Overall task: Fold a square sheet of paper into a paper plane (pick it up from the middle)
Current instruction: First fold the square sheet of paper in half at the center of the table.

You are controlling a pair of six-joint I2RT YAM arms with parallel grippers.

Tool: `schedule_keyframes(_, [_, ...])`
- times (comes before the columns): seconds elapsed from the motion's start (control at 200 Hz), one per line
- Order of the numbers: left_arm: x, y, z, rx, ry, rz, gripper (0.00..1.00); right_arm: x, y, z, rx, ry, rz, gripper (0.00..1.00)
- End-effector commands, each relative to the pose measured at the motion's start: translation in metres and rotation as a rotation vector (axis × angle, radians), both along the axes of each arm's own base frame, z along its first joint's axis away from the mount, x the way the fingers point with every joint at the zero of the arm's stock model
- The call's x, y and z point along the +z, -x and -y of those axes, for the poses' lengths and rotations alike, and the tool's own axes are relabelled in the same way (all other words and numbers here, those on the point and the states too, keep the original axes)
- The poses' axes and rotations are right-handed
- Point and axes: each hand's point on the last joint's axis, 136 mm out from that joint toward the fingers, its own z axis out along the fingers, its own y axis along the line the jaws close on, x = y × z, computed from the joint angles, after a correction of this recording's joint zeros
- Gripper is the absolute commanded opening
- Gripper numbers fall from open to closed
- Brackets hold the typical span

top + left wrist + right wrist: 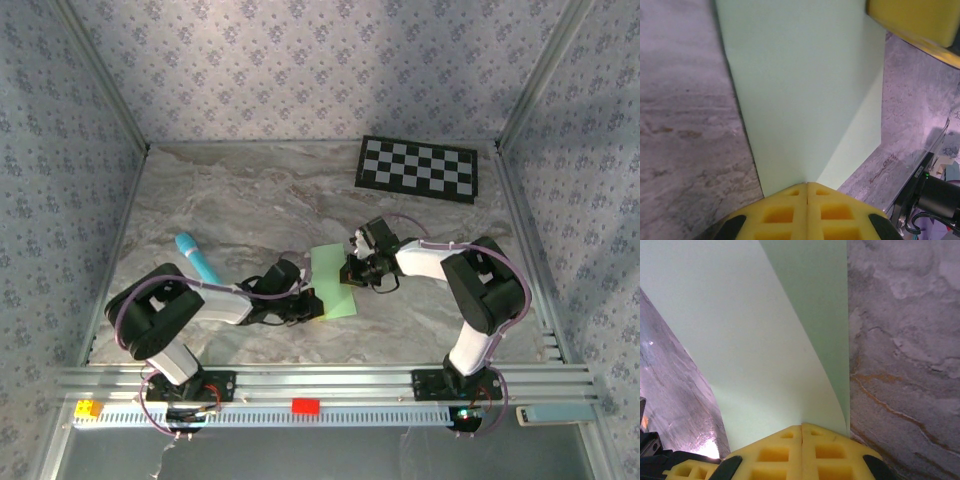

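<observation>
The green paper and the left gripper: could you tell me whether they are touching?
Touching. In the left wrist view the left gripper has its jaws shut on the green paper at its near edge.

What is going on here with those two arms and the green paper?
Two robot arms are folding a pale green sheet of paper near the middle of the marble table. The left gripper is shut on one edge and the right gripper is shut on the opposite edge. The sheet is curled over itself, two layers showing, not yet a dart shape. A blue stick and a checkerboard lie off to the sides.
</observation>
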Motion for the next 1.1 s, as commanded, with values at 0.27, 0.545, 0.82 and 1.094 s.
schedule_keyframes(0.27, [-0.034, 0.041, -0.03, -0.092, -0.175, -0.069, 0.0, -0.061, 0.042, 0.055, -0.051, 0.276, -0.171, 0.0])
schedule_keyframes(0.545, [-0.016, 0.041, -0.023, -0.126, -0.149, -0.018, 0.0, -0.06, 0.04, 0.056, -0.052, 0.275, -0.171, 0.0])
schedule_keyframes(0.82, [0.041, 0.006, -0.004, -0.059, -0.023, 0.139, 0.02, -0.06, 0.041, 0.054, -0.046, 0.266, -0.175, 0.0])
schedule_keyframes(1.094, [0.073, -0.089, -0.004, 0.086, 0.037, 0.188, 0.01, -0.06, 0.039, 0.05, -0.036, 0.26, -0.181, 0.0])
